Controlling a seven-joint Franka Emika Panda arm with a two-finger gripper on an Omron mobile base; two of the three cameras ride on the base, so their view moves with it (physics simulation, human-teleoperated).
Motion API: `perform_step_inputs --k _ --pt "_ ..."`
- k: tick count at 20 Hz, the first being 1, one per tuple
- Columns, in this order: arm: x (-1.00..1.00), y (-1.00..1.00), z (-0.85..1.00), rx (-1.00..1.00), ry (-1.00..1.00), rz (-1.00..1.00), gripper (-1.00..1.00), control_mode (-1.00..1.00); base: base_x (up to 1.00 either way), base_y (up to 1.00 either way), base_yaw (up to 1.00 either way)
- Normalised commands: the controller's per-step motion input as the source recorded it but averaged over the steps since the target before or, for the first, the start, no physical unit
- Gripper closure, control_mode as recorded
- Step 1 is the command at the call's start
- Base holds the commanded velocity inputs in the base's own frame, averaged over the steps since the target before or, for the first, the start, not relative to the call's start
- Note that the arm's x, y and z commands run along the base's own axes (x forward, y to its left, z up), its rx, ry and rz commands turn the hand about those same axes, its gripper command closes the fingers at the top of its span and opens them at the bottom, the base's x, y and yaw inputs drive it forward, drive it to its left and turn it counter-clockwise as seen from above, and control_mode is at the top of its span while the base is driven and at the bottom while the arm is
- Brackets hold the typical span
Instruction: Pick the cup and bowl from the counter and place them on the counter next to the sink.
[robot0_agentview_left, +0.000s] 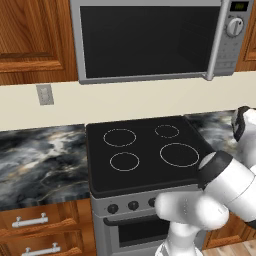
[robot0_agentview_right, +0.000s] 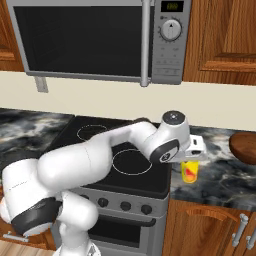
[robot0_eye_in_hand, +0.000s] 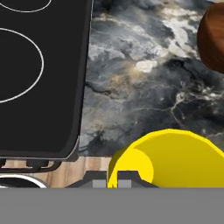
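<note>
Two-finger gripper (robot0_agentview_right: 192, 161) is closed on the rim of the small yellow cup with the red-orange mark (robot0_agentview_right: 190, 171). Hand view: both dark fingertips (robot0_eye_in_hand: 125, 178) pinch the cup's wall, cup opening right in front of the camera. Right base view: the cup hangs under the hand over the dark marbled stone counter (robot0_agentview_right: 220, 180), close to its front edge and just right of the black glass stovetop (robot0_agentview_right: 125, 165); can't tell whether its base touches the stone.

Round reddish-brown bowl (robot0_agentview_right: 245, 146) sits on the same counter stretch, further right and toward the back, apart from the cup. Hand view puts it at the top right corner (robot0_eye_in_hand: 212, 39).

Silver microwave (robot0_agentview_left: 150, 37) hangs above the stovetop, a dial on its panel. Its small green display is too blurred to read, and so is the print on the button panel. The cup's mark is a colour patch, no legible lettering. Grey wall outlet (robot0_agentview_left: 44, 94) sits on the cream backsplash, left of the stove.
</note>
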Motion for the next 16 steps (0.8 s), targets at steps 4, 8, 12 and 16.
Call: perform_step_inputs --k 4,8,12,16 --pt "-0.62 0.44 0.24 -0.04 0.00 0.00 1.00 -1.00 0.00 0.00 0.00" --pt "-0.52 0.59 0.09 0.00 -0.05 0.00 1.00 -1.00 0.00 0.00 0.00" --pt "-0.24 0.58 0.14 0.00 -0.05 0.00 1.00 -1.00 0.00 0.00 0.00" --pt "-0.11 0.61 0.20 0.00 -0.06 0.00 1.00 -1.00 0.00 0.00 0.00"
